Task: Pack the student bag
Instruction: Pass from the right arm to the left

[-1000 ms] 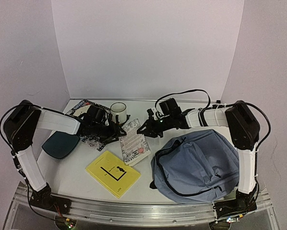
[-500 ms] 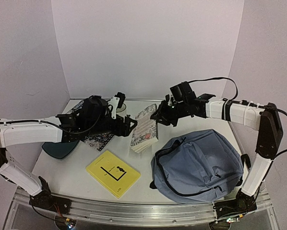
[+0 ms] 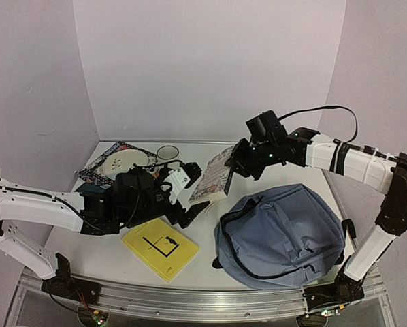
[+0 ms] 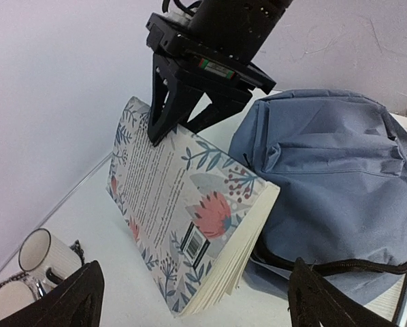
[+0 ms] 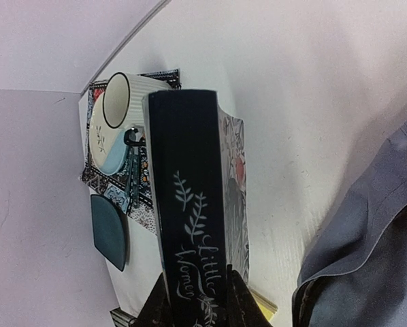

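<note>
The student bag [image 3: 285, 235] lies flat at the front right, blue-grey, its dark zipper partly undone; it also fills the right of the left wrist view [image 4: 333, 170]. A floral paperback [image 3: 217, 178] stands tilted beside the bag's left edge. My right gripper [image 3: 233, 165] is shut on its upper end. In the right wrist view the fingers clamp the dark spine [image 5: 190, 204] of the book. My left gripper [image 3: 190, 194] hovers open just left of the book, touching nothing. Its two fingertips [image 4: 77, 300] frame the book's lower corner [image 4: 190, 225].
A yellow book [image 3: 160, 246] lies flat at the front centre. At the back left a patterned mat [image 3: 132, 148] carries a plate [image 3: 118, 163], with a white mug [image 3: 167, 152] beside it. A dark teal tray [image 5: 109, 231] sits near the left wall, mostly behind my left arm.
My left gripper has opened, released the floral book and drawn back toward the front. My right gripper has raised the book's end, so the book now stands tilted.
</note>
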Controlling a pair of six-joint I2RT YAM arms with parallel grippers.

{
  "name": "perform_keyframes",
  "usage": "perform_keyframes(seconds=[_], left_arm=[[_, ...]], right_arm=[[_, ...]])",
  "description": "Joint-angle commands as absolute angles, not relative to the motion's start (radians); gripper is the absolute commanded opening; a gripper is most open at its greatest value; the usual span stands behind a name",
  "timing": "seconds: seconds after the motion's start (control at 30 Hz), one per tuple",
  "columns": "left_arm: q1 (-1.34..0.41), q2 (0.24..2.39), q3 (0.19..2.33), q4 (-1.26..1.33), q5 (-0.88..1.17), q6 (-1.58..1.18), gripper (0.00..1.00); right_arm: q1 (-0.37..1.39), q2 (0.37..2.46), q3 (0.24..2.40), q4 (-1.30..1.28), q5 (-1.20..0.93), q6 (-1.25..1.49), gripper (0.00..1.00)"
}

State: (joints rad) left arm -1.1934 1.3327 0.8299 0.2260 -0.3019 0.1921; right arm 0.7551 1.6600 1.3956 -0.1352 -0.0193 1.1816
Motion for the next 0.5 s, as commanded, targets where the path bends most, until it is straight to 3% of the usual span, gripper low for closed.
perform_keyframes(seconds=[0.0, 0.47], left_arm=[[-1.228, 1.385, 0.823, 0.411, -0.385, 0.372, 0.98], [-1.296, 1.628, 0.891, 0.621, -0.676, 0.524, 0.98]], right_arm=[[0.783, 1.594, 1.448, -0.101, 0.030, 1.248, 0.00], [0.826, 1.550, 1.450, -0.101, 0.103, 1.316, 0.00]])
